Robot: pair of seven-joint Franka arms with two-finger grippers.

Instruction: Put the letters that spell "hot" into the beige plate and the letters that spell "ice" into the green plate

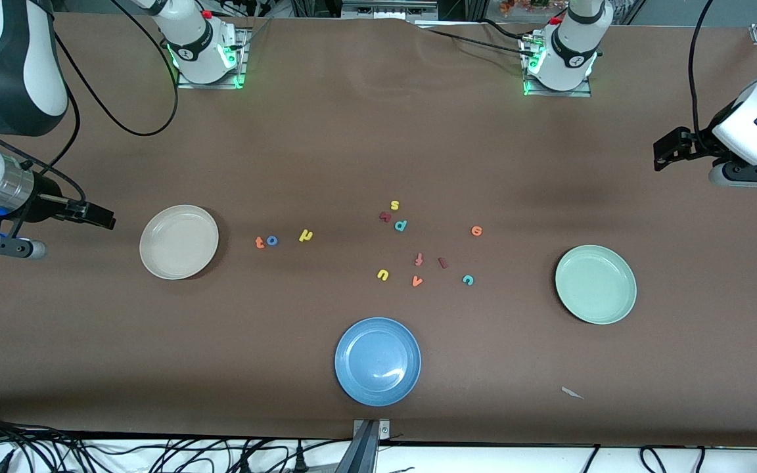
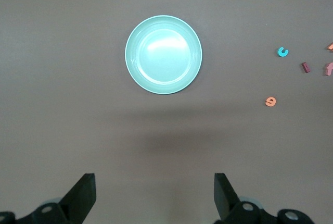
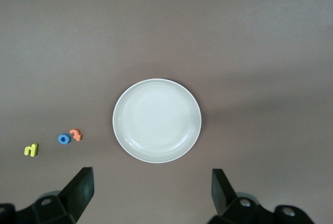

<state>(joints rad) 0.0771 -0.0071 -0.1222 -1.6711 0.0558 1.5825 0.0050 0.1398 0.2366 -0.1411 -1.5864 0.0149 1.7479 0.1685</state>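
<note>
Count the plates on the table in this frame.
3. The beige plate lies toward the right arm's end, the green plate toward the left arm's end, and the blue plate between them, nearest the front camera. None appears hidden.

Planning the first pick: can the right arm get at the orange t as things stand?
Probably yes. The orange t lies flat on the table, close to the blue o, beside the beige plate. The right gripper is open, nothing between.

I work in a robotics lab: my two arm bases point(image 1: 204, 49) sit bolted to a brown-covered bench point(image 1: 352, 151), with cables point(image 1: 122, 453) trailing along its edge.
</note>
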